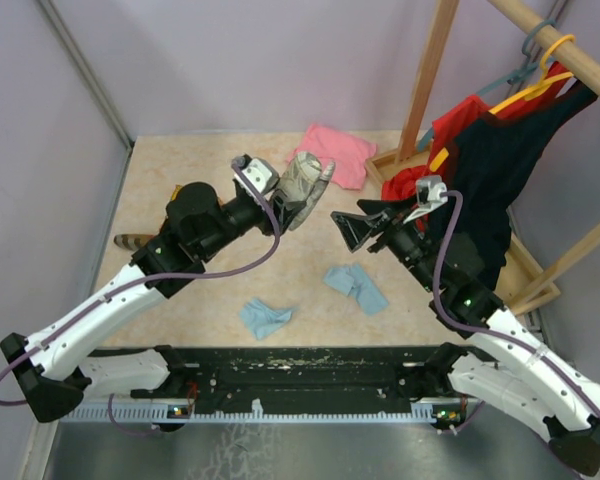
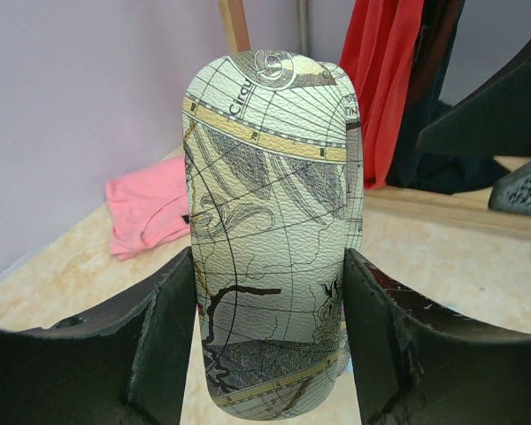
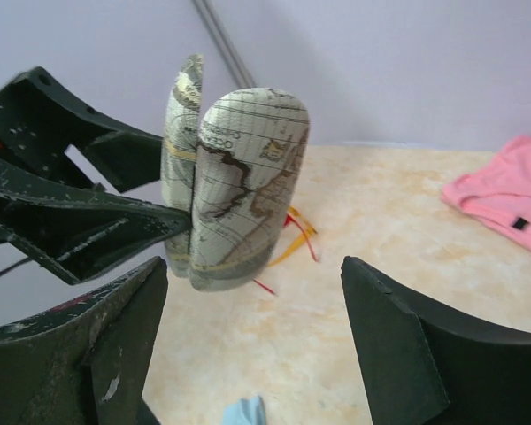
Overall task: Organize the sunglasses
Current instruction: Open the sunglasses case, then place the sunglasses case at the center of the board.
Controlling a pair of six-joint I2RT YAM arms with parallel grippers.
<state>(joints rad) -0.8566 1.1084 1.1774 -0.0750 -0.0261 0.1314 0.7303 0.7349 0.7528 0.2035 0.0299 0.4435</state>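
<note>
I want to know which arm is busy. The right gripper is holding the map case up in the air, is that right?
No. It is the left gripper that is holding the map case up in the air; the left wrist view shows its fingers clamping the case. The right gripper is open and holds nothing.

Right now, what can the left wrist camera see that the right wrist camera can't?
Only the left wrist view shows the red garment and the wooden post. Only the right wrist view shows that the map-patterned case is open like a shell. It also shows thin orange and red sunglasses arms poking out beside the case, and a bit of blue cloth. Both views show the case held by the left gripper and the pink cloth on the table.
</note>
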